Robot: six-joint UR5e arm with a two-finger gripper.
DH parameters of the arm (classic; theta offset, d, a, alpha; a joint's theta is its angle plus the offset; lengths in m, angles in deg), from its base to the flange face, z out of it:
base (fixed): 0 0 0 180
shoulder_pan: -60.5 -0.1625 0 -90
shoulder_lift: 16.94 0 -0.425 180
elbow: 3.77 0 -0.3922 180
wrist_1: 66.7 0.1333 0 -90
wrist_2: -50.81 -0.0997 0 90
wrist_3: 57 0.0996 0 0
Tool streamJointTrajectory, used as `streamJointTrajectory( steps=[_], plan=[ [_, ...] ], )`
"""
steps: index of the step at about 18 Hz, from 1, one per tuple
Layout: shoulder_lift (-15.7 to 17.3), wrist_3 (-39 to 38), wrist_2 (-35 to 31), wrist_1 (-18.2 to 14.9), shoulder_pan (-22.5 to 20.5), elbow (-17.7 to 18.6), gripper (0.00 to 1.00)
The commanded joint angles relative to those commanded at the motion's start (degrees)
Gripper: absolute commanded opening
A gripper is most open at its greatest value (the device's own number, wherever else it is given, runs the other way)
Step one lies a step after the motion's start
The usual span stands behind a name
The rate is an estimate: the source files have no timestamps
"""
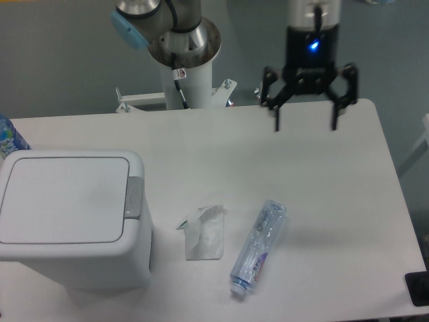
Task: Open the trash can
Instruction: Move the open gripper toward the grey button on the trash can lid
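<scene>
Hanging above the far right part of the tabletop (322, 181), the gripper (305, 124) points downward with its jaws spread wide and nothing between them; a blue light glows on its body. Its two dark fingers (276, 115) end in the air over the far edge of the white surface, touching nothing.

The trash can (70, 225) stands at the near left corner of the tabletop, well apart from the jaws, down and to the left of them across most of the surface. It is a white boxy bin with rounded corners. Its flat lid (64, 199) lies shut, level with the rim, so the inside is hidden and nothing can be said of its contents. A small grey push tab (134, 197) sits at the lid's right edge, on the side facing the middle of the table.

Between the bin and the jaws, nearer the bin, a crumpled white tissue (203, 232) lies flat on the surface. Just to its right a crushed clear plastic bottle (258, 249) lies on its side, its capless neck toward the near edge; it looks empty. Behind the bin, at the left edge of the view, part of a blue-labelled bottle (8, 138) shows. The arm's white pedestal (186, 75) rises beyond the far edge of the table.
</scene>
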Motion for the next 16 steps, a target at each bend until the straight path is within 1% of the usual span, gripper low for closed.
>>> streamJointTrajectory(
  steps=[3, 4, 8, 11, 12, 16],
  plan=[
    [-1.4, -6.6, 6.1, 0.0, 1.6, -1.1, 1.00],
    [-1.8, -7.7, 6.8, 0.1, 1.9, -1.1, 1.00],
    [-3.3, -9.9, 6.8, 0.8, 5.5, -1.9, 1.00],
    [-5.2, -11.4, 6.8, 3.0, 8.2, -2.7, 1.00],
    [-5.6, -11.4, 6.8, 3.1, 9.0, -2.8, 1.00],
    [-6.2, -11.6, 6.8, 3.2, 10.2, -2.8, 1.00]
  ],
)
